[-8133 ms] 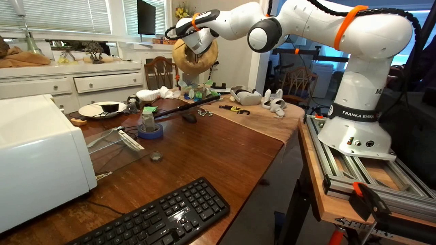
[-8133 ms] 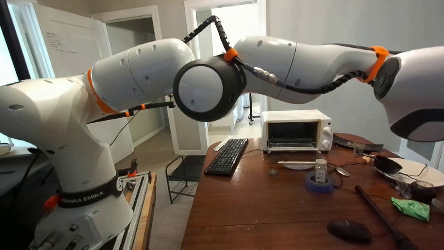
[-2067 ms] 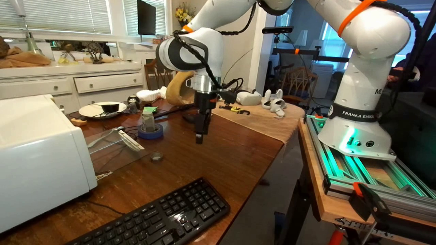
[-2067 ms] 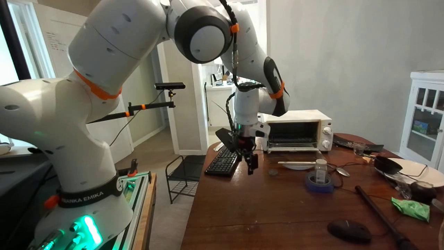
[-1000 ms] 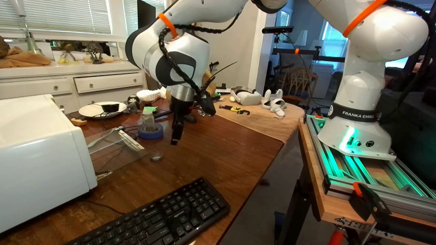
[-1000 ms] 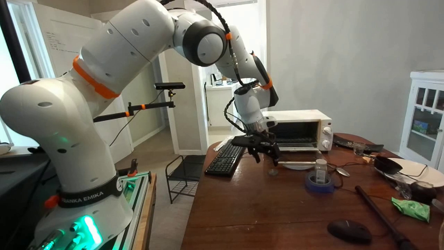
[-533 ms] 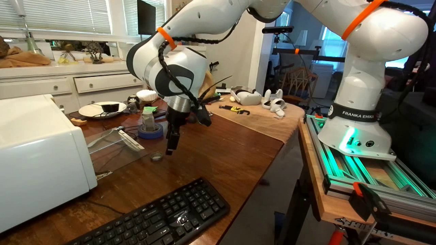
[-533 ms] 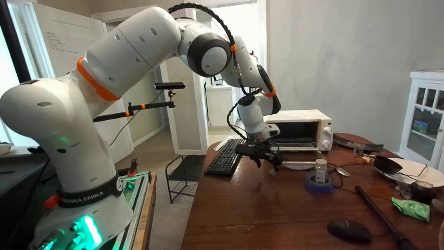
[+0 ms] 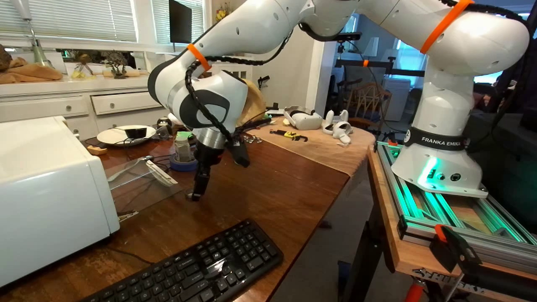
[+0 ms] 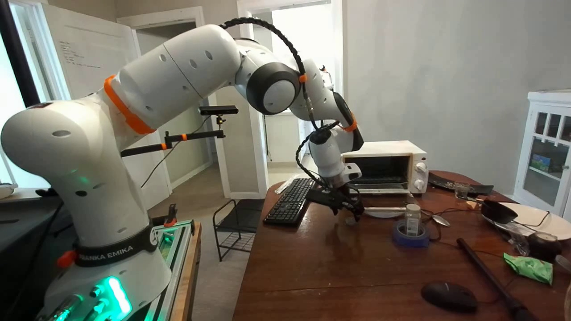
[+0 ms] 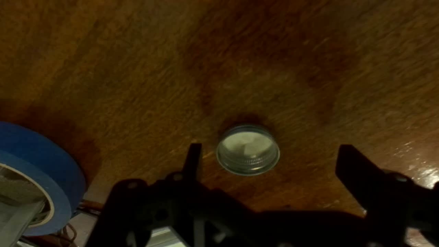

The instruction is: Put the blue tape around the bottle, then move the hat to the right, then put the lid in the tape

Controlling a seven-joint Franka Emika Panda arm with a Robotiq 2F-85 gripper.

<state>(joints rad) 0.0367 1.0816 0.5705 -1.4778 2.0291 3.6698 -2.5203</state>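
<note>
We had our empty gripper wide, threaded lid showing between its jaws, off-centre towards the blue tape.

Blue tape rings upright bottle

The tape lies flat on the desk around the slim, clear, labelled bottle. Near the tape, the round silvery lid lies hollow side up. The tan hat, partly hidden, is well apart from them.
</note>
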